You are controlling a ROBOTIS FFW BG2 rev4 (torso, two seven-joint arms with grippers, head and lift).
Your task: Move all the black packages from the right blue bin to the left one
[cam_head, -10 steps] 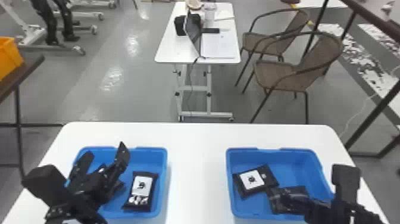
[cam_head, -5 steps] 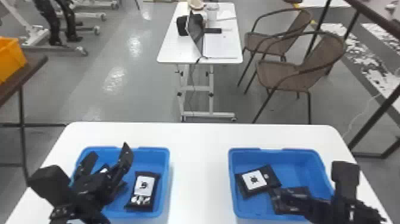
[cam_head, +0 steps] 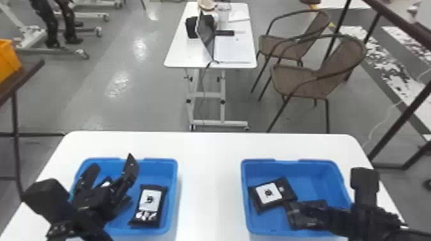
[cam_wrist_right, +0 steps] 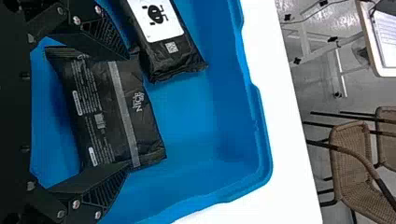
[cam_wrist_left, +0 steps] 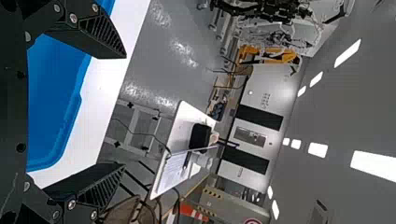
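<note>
In the head view, my left gripper [cam_head: 113, 162] stands open over the left blue bin [cam_head: 174, 192]; the left wrist view also shows this gripper [cam_wrist_left: 124, 111], nothing between its fingers. That bin holds a labelled black package [cam_head: 149, 201] and another, partly hidden package [cam_head: 105, 183]. My right gripper [cam_head: 336, 218] is low in the right blue bin [cam_head: 244, 198]. There, a labelled black package [cam_head: 268, 193] touches or overlaps a second one [cam_head: 296, 218]. In the right wrist view, the open right gripper [cam_wrist_right: 127, 109] has the second package [cam_wrist_right: 123, 112] between its spread fingers, label-side package [cam_wrist_right: 170, 51] alongside.
Both bins stand on a white table [cam_head: 208, 179], with a gap between them. Beyond it are a smaller white table [cam_head: 179, 53] with a laptop [cam_head: 207, 35], and wicker chairs [cam_head: 303, 81]. An orange crate [cam_head: 8, 59] sits on a side table at the left.
The right arm has shifted a little to the left relative to its bin. The left gripper stays over the left bin, and the packages lie as before.
</note>
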